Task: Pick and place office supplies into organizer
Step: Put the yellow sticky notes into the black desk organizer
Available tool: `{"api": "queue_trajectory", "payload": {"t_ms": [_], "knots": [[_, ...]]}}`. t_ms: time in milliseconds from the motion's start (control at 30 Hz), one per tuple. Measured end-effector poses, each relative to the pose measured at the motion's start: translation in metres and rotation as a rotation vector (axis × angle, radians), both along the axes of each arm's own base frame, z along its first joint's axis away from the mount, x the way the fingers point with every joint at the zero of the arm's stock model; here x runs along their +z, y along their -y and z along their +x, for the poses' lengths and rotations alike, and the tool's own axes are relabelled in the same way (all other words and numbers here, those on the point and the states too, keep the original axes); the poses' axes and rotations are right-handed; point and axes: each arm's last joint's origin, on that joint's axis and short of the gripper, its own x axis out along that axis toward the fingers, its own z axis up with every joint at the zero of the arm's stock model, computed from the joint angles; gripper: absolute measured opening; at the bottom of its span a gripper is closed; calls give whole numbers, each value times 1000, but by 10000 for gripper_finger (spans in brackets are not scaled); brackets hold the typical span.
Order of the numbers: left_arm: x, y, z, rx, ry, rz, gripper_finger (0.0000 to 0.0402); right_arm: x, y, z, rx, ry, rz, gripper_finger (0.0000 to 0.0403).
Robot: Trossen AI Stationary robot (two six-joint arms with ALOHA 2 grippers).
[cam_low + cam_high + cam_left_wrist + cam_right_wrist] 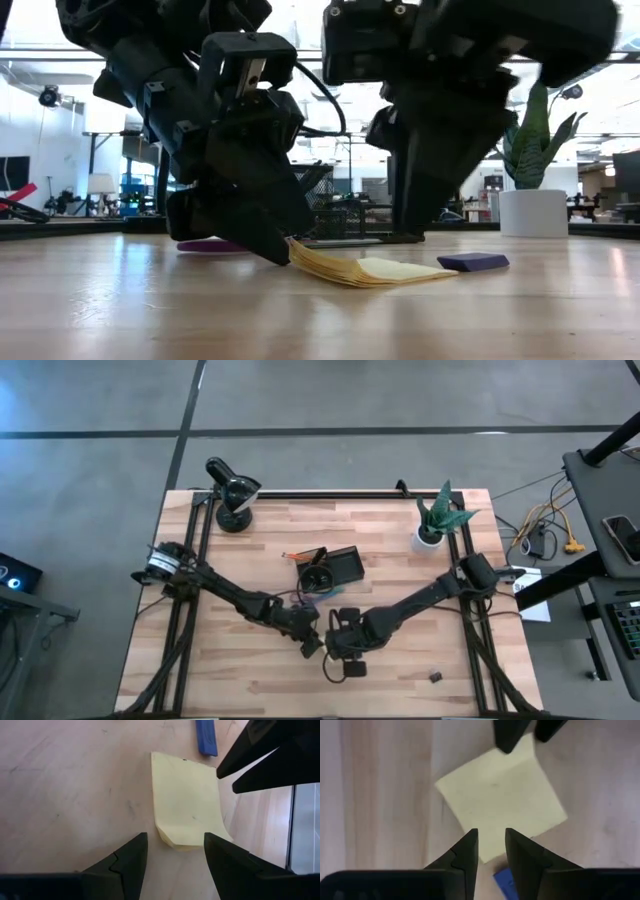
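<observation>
Converging on the yellow sticky-note pad (187, 802), both arms crowd the same spot near the table's (230, 670) front middle. The left tool (175, 851) stands partly open and holds nothing, its fingers straddling the pad's lifted, curled edge. The right tool (491, 851) hangs over the opposite edge with only a narrow gap between its fingers, gripping nothing visible. The small purple block (473, 262) lies just beside the pad. The organizer (335, 566) sits well apart, toward the table's back. The likely trouble: the pad's loose sheets may fan or peel, so a pinch catches only the top leaves. With two tools this close, they could also collide or shove the pad into the block.
</observation>
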Motion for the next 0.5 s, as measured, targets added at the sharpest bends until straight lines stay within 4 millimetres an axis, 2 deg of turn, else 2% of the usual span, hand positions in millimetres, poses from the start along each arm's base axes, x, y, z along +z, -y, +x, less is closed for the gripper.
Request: {"api": "queue_trajectory", "payload": {"t_ms": [500], "knots": [[3,8,0,-24,7,-7,180,-21,3,-10,-66,-17,16,72]]}}
